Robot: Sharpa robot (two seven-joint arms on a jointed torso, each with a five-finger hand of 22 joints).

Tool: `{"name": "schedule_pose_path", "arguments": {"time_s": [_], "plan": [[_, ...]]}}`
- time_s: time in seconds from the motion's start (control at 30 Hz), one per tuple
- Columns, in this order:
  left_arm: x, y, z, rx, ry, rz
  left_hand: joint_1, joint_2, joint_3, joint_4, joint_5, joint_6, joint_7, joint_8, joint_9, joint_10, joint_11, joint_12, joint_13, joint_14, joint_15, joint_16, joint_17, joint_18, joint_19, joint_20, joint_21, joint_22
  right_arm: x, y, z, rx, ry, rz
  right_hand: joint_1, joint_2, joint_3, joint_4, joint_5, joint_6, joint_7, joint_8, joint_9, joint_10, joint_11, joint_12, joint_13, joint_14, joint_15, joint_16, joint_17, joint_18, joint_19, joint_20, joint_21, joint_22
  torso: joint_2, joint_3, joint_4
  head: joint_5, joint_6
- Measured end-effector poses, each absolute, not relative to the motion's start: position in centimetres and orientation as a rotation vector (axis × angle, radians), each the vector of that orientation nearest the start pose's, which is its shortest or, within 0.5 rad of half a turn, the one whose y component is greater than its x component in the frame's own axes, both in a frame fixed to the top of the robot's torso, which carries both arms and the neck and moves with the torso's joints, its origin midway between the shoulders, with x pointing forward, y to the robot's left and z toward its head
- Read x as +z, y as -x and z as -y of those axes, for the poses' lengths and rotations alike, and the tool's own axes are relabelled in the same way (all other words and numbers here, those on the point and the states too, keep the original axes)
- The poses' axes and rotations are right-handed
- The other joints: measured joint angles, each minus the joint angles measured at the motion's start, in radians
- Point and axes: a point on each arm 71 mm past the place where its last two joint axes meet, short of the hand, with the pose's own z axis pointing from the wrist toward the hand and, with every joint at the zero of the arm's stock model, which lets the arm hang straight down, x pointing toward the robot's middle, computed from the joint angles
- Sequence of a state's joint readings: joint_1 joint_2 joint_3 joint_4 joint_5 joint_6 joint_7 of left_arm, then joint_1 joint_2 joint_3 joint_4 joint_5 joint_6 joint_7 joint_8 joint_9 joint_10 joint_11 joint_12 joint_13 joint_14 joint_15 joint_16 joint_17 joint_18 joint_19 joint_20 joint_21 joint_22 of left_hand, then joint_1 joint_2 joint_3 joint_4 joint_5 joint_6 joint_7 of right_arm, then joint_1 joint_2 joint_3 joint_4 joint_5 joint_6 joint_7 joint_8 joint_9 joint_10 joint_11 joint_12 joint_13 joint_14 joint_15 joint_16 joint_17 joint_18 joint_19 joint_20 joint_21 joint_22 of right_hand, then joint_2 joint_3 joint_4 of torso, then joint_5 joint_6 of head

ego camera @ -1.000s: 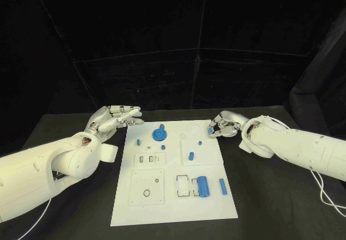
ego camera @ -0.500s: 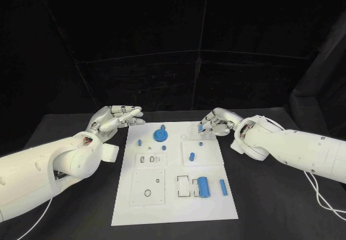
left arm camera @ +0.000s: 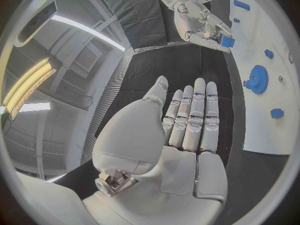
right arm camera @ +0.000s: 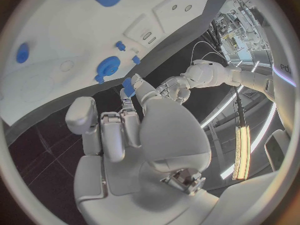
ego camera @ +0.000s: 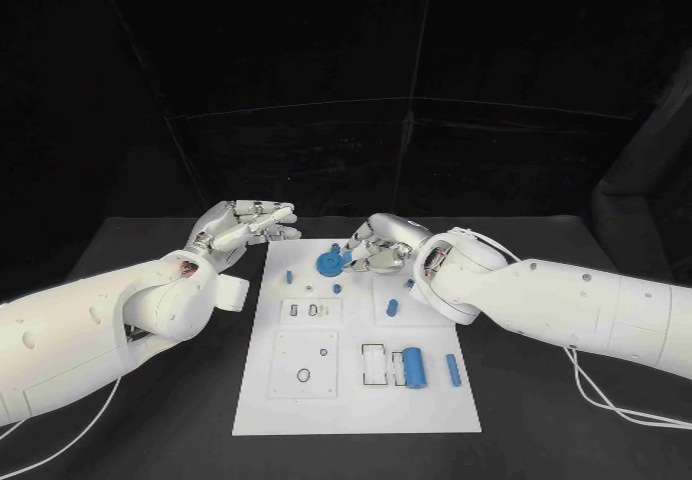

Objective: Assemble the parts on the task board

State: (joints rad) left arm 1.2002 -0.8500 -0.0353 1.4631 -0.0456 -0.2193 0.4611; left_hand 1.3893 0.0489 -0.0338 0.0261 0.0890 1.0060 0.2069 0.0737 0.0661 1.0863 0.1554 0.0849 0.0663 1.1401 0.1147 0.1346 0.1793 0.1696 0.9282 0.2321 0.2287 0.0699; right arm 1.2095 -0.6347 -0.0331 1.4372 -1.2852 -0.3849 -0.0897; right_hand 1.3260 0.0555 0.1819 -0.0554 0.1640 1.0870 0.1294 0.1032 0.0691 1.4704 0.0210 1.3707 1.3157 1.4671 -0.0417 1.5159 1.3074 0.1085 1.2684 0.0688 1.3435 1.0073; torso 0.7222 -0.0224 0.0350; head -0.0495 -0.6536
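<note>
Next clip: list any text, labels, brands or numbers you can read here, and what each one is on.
"ed", cut off at the circle's rim: dark letters on a pale surface in the room, seen in the right wrist view.
No readable text on the task board, the blue parts, the arms or either hand.

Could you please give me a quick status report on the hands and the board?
Right hand pinches a small blue part above the task board, near the blue gear. Left hand open, off the board's far left corner. Nothing in the way.
</note>
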Motion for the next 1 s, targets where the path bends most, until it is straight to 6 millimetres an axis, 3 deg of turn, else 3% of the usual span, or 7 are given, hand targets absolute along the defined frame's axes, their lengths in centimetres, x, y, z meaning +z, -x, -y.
{"name": "schedule_pose_path", "arguments": {"time_s": [0.17, 0.4, 1.0], "plan": [[-17.4, -50.0, -22.6, -1.606, 1.020, -1.375, 0.004, 0.004, 0.003, -0.003, 0.000, 0.000, 0.000, 0.000, 0.000, 0.004, 0.004, 0.000, 0.000, 0.000, 0.000, -0.004, 0.001, 0.000, 0.000, 0.000, 0.000, 0.000, -19.0, -48.9, 9.2, 0.862, 0.102, -1.662, -0.008, -0.008, 0.001, 0.001, -0.005, 0.001, 0.001, 0.000, 0.003, 0.000, 0.000, 0.000, -0.008, 0.000, 0.000, 0.000, 0.000, 0.000, -0.001, -0.001, 0.000, -0.007, 0.000, -0.0003, 0.0007, 0.012, -0.008], [-17.4, -50.0, -22.6, -1.605, 1.020, -1.375, 0.004, 0.004, 0.003, -0.003, 0.000, 0.000, 0.000, 0.000, 0.000, 0.004, 0.004, 0.000, 0.000, 0.000, 0.000, -0.004, 0.001, 0.000, 0.000, 0.000, 0.000, 0.000, -20.7, -47.8, 7.1, 0.841, 0.177, -1.701, -0.009, -0.009, 0.011, 0.011, -0.007, 0.001, 0.001, -0.003, 0.003, 0.000, 0.000, 0.000, -0.007, 0.000, 0.000, 0.000, 0.000, 0.000, -0.001, -0.001, 0.000, -0.009, 0.000, 0.0005, -0.0003, 0.024, -0.017], [-17.5, -50.1, -22.5, -1.604, 1.020, -1.375, 0.004, 0.004, 0.003, -0.003, 0.000, 0.000, 0.000, 0.000, 0.000, 0.004, 0.004, 0.000, 0.000, 0.000, 0.000, -0.004, 0.001, 0.000, 0.000, 0.000, 0.000, 0.000, -22.5, -47.2, 5.9, 0.768, 0.253, -1.740, -0.016, -0.016, 0.017, 0.011, -0.011, 0.004, 0.003, -0.014, 0.002, 0.000, 0.000, 0.000, -0.007, 0.000, 0.000, 0.000, 0.000, 0.000, -0.001, -0.001, 0.000, -0.010, 0.000, 0.0031, -0.0007, 0.031, -0.026]]}}
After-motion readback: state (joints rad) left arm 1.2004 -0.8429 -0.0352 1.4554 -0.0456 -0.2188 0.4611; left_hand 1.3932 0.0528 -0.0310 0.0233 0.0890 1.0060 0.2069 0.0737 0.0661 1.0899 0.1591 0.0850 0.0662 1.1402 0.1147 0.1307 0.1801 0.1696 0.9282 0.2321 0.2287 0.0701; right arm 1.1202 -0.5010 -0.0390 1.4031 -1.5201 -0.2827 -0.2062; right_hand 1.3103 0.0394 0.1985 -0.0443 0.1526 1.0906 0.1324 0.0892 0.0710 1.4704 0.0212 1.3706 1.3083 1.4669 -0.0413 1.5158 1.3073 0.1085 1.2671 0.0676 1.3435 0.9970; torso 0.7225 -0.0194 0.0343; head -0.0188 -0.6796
